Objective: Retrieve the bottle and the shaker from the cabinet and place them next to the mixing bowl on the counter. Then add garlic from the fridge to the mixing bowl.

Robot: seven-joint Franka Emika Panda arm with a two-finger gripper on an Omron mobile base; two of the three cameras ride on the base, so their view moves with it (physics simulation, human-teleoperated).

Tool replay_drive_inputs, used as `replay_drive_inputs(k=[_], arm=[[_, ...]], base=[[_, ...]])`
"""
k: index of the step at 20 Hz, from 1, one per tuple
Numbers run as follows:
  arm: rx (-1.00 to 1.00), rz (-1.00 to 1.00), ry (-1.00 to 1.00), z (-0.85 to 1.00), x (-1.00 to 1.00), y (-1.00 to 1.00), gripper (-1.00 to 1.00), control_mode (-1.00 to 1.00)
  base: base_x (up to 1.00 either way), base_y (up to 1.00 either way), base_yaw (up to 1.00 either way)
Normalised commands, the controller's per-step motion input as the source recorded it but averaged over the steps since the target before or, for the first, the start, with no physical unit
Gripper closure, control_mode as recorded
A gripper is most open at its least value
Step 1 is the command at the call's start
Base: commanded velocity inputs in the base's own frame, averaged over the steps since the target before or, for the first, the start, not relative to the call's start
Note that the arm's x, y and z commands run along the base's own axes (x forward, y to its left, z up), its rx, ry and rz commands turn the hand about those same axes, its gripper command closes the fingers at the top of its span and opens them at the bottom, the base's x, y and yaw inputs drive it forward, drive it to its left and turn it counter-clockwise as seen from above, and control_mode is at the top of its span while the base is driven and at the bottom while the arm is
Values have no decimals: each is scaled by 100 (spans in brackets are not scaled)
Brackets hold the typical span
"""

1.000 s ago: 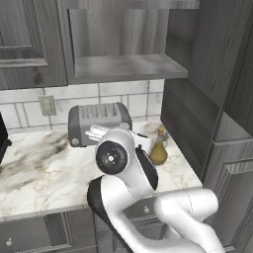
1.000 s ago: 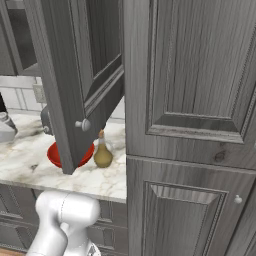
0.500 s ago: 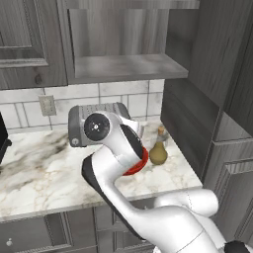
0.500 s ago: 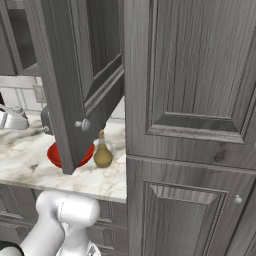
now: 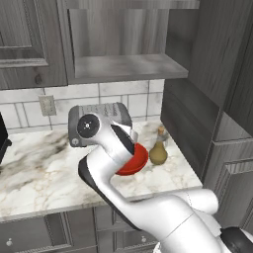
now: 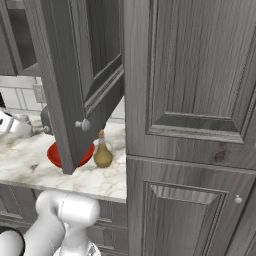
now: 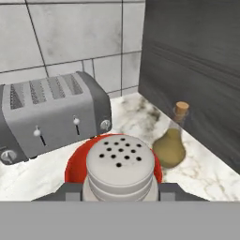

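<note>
From the hand view I have the shaker [image 7: 120,166] right up against the lens, its perforated cap facing me, and the claw [image 7: 120,193] is closed on it, a dark finger pressed to each side of its body. Behind the shaker I see the red rim of the mixing bowl [image 7: 75,164] on the marble tabletop [image 7: 206,171], so the shaker hangs over the bowl's near side as this view frames it. The bottle [image 7: 171,146] stands upright on the tabletop just beside the bowl, amber body and stopper plain to see, close to the dark cabinet side panel [image 7: 197,79]. A grey toaster [image 7: 51,115] sits behind the bowl against the tiled wall. In the left base view my arm crosses in front of the toaster [image 5: 99,111] and covers much of the mixing bowl [image 5: 136,160]; the bottle [image 5: 158,147] stands just right of the bowl, apart from it by a thin gap, and the cabinet [image 5: 128,66] shelf niche is above them. In the right base view the open cabinet door [image 6: 80,80] hangs in front of the mixing bowl [image 6: 55,156], the bottle [image 6: 103,152] stands next to it on the tabletop [image 6: 100,177], and I cannot make out the claw's fingers there.
</note>
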Motion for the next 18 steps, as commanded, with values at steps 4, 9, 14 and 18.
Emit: replay_drive_inputs(k=[4,9,14,18], arm=[[-5,0,20,-100,23,8,100,-100],[-8,-1,20,-99,24,33,100,-100],[-9,-2,9,-64,4,61,100,-100],[-7,-7,0,-48,24,55,100,-100]], base=[[0,0,0],[0,0,0],[0,0,0],[0,0,0]])
